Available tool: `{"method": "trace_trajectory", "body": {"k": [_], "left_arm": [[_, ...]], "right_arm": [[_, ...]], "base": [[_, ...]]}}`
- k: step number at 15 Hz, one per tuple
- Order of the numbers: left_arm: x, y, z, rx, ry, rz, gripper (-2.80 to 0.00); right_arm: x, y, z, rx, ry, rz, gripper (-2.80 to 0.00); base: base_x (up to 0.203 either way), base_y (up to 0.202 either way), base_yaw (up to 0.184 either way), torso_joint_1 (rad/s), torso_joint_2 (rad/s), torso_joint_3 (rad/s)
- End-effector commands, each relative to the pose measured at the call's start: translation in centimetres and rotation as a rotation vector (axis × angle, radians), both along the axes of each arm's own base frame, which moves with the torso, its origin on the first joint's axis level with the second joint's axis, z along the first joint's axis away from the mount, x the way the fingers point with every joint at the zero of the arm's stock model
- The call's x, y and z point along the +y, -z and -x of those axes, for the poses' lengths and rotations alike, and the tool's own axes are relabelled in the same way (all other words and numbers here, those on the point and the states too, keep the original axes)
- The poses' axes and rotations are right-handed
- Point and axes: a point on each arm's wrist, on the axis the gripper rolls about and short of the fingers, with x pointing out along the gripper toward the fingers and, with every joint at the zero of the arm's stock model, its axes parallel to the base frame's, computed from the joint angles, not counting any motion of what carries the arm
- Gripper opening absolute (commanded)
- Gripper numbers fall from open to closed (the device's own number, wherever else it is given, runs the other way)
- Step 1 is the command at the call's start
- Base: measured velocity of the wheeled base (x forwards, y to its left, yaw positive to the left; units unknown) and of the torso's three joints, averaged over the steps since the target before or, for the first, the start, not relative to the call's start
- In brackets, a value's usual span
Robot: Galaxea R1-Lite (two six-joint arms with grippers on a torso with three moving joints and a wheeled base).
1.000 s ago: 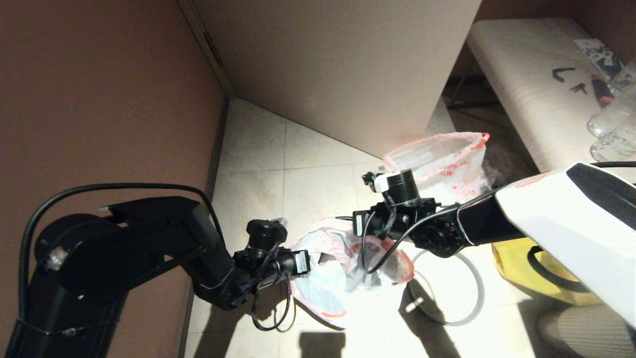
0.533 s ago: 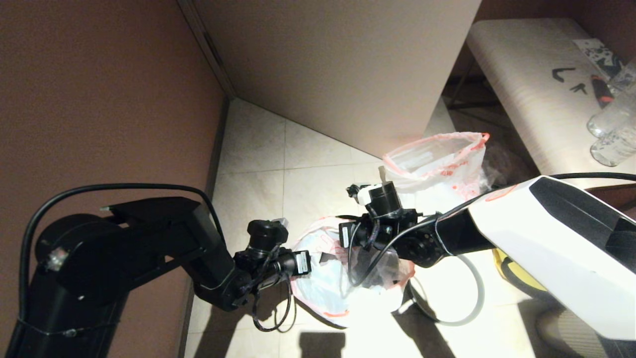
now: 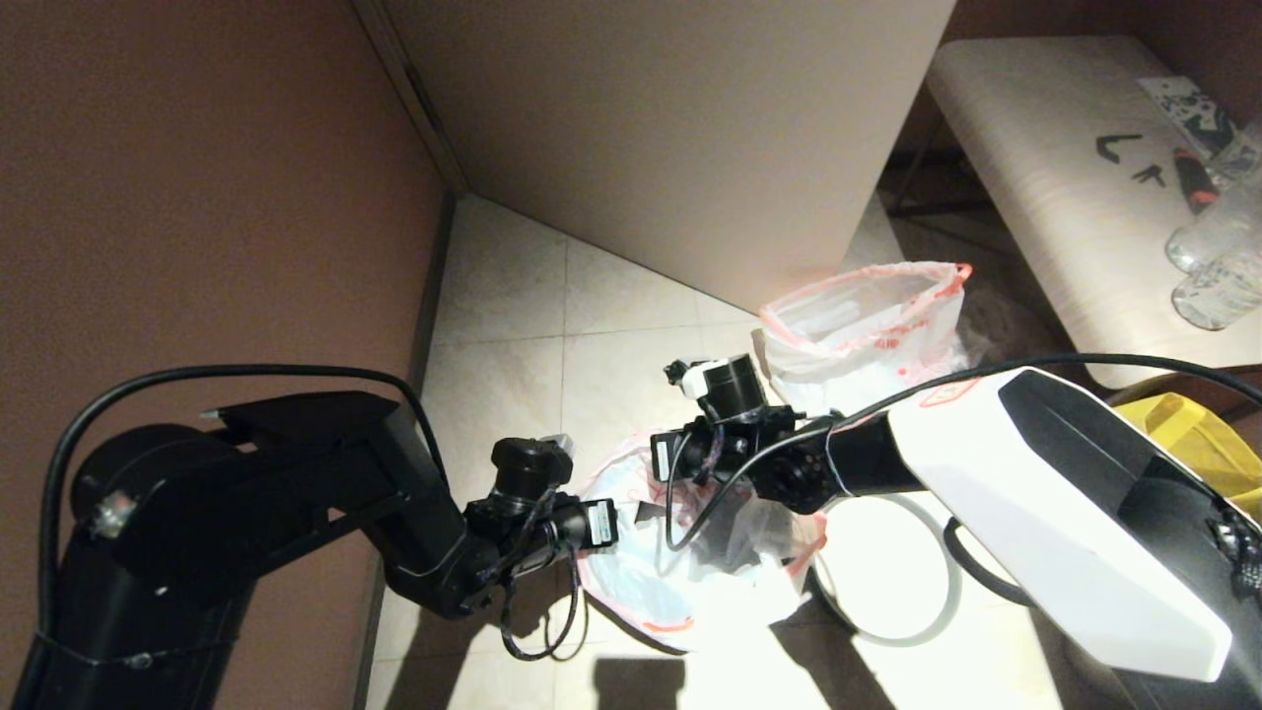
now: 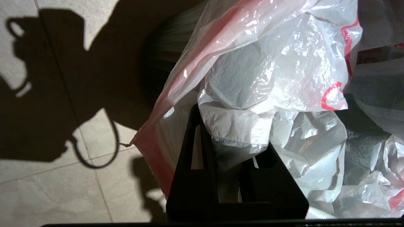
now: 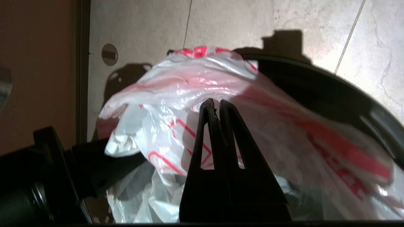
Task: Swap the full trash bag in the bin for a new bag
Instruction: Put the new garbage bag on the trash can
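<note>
The new bag (image 3: 680, 562) sits slack in the bin (image 4: 161, 47), its red-orange hem spread over the mouth. The bin's dark wall (image 5: 318, 78) shows behind the film. My left gripper (image 3: 641, 515) (image 4: 232, 135) is shut on a bunched fold of the new bag (image 4: 252, 78) at its near-left side. From the right, my right gripper (image 3: 646, 463) (image 5: 216, 102) reaches across, its fingers pressed together at the hem of the new bag (image 5: 195, 85). The full trash bag (image 3: 868, 325) stands on the floor behind. The grey hoop (image 3: 954, 582) lies on the floor right of the bin.
A brown wall (image 3: 197, 197) closes the left side and a pale cabinet (image 3: 670, 128) stands behind. At the right are a bench (image 3: 1045, 168) carrying clear bottles (image 3: 1213, 256) and a yellow tote (image 3: 1173, 424).
My right arm has shifted slightly leftward, keeping its gripper at the bag's far hem and uncovering the yellow tote. The left arm has stayed in place.
</note>
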Motion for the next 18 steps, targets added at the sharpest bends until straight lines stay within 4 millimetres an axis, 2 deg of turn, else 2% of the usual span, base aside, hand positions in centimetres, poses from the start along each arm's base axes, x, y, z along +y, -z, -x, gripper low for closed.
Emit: {"method": "trace_trajectory", "body": {"k": [1,3,6,9,12,15,18], "left_arm": [[0.0,-0.1,0.0,-0.004,-0.001,0.005,-2.8],[-0.1,0.0,0.0,-0.004,0.002,0.003,-2.8],[-0.2,0.0,0.1,-0.003,0.003,0.0,-2.8],[-0.1,0.1,0.3,-0.038,0.017,-0.002,-2.8],[0.0,0.3,0.2,-0.076,0.014,0.011,-2.8],[0.0,0.6,0.0,-0.077,0.009,0.006,-2.8],[0.1,0.7,0.0,-0.077,0.008,-0.001,-2.8]], "right_arm": [[0.3,0.4,-0.9,-0.008,0.007,-0.007,-2.8],[0.2,0.2,-2.0,-0.021,0.023,-0.014,-2.8],[-1.0,1.5,-3.5,-0.018,0.048,0.016,-2.8],[-2.4,1.5,-4.6,-0.049,0.083,-0.008,-2.8],[-3.4,1.6,-5.1,-0.044,0.112,0.003,-2.8],[-5.4,0.2,-5.7,-0.061,0.164,0.001,-2.8],[-7.4,0.1,-5.6,-0.035,0.199,0.021,-2.8]], "base": [[0.0,0.0,0.0,0.0,0.0,0.0],[0.0,0.0,0.0,0.0,0.0,0.0],[0.0,0.0,0.0,0.0,0.0,0.0],[0.0,0.0,0.0,0.0,0.0,0.0],[0.0,0.0,0.0,0.0,0.0,0.0],[0.0,0.0,0.0,0.0,0.0,0.0],[0.0,0.0,0.0,0.0,0.0,0.0]]}}
